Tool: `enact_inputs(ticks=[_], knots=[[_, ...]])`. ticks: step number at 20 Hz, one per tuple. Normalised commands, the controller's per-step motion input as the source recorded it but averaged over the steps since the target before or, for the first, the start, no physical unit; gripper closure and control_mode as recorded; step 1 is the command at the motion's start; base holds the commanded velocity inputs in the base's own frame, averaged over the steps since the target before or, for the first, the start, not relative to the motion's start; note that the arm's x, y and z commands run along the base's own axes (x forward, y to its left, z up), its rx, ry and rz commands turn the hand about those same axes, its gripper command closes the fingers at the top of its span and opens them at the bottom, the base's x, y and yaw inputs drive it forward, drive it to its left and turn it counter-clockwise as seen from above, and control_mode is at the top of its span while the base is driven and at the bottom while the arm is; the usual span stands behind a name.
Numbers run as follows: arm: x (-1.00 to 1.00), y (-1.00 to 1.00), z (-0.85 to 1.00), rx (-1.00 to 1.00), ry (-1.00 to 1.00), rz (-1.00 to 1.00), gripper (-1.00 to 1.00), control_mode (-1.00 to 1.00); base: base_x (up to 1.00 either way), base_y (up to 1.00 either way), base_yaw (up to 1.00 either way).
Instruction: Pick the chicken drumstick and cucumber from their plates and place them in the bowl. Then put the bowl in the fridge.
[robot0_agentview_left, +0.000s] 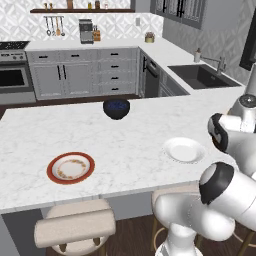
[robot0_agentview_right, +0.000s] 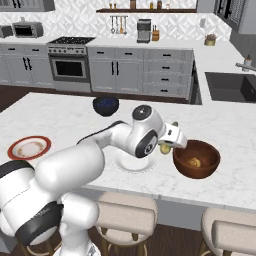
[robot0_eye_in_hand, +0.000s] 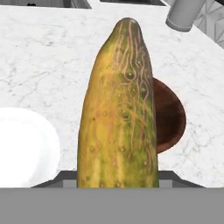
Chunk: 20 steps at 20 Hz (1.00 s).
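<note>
While the end effector (robot0_agentview_right: 169, 145) is clamped on the stubby yellowish-green cucumber (robot0_eye_in_hand: 120, 109), just left of the glossy reddish-brown wooden bowl (robot0_agentview_right: 196, 158), I'd carry it right over the rim before releasing; the drumstick (robot0_agentview_right: 193, 162) probably sits inside.

Kitchen: oven (robot0_agentview_right: 69, 67), sink (robot0_agentview_left: 204, 76), marble counter (robot0_agentview_left: 135, 135).

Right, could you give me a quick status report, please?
Gripper shut on cucumber, beside bowl. Chicken drumstick in bowl. Both plates bare. Path clear.
</note>
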Motion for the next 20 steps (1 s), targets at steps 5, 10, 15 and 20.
enact_inputs(ticks=[5, 10, 15, 20], knots=[[0.23, -0.94, 0.08, 0.17, 0.03, -0.02, 1.00, -1.00, 0.00, 0.00, 0.00], [0.08, -0.50, -0.08, 0.15, 0.04, 0.00, 1.00, -1.00, 0.00, 0.00, 0.00], [0.15, -0.09, -0.30, 0.01, 0.05, 0.00, 1.00, -1.00, 0.00, 0.00, 0.00], [0.21, 0.00, -0.52, 0.00, 0.01, 0.00, 1.00, -1.00, 0.00, 0.00, 0.00]])
